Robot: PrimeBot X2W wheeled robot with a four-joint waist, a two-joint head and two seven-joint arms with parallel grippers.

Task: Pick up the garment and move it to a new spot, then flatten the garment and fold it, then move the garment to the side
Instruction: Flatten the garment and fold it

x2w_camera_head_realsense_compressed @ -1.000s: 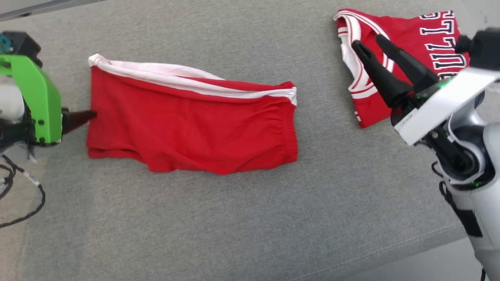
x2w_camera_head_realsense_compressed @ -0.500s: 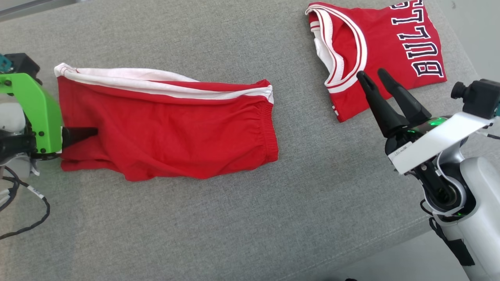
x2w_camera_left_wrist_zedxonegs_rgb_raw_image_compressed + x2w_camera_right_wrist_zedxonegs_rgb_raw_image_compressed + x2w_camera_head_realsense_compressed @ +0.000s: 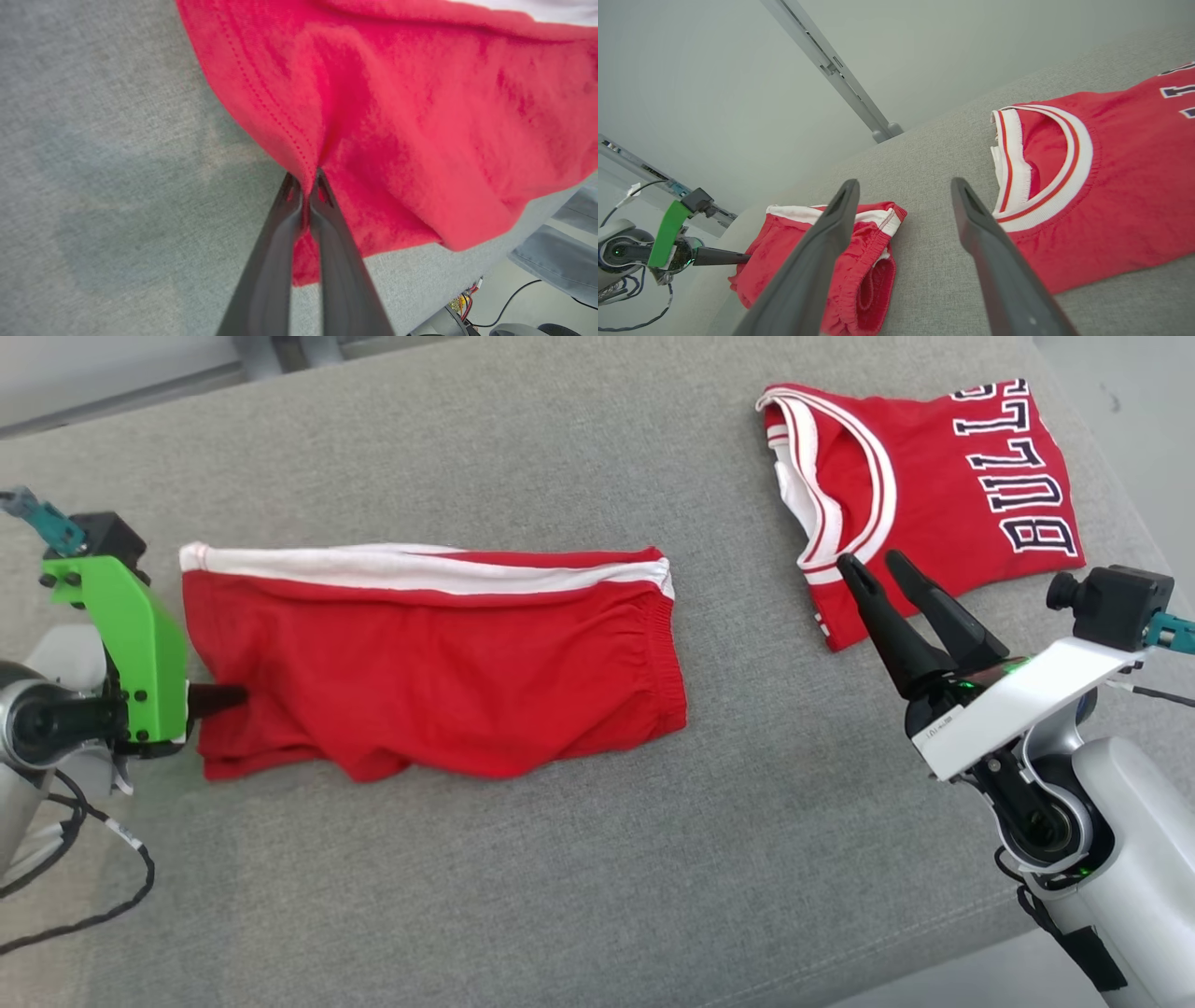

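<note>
My left gripper (image 3: 233,696) sits low, its fingers pointing mostly down and tipped toward my right. The jaws are pinched together on the hem of the red shorts (image 3: 439,681), with the green wrist bracket (image 3: 140,635) upright behind. My right gripper (image 3: 870,562) hangs on its pale wrist plate (image 3: 1018,705) — fingers angled up and leftward, spread wide.

matt red knit cloth shorts (image 3: 439,691) on a coarse grey woven fabric cushion (image 3: 560,877).
</note>
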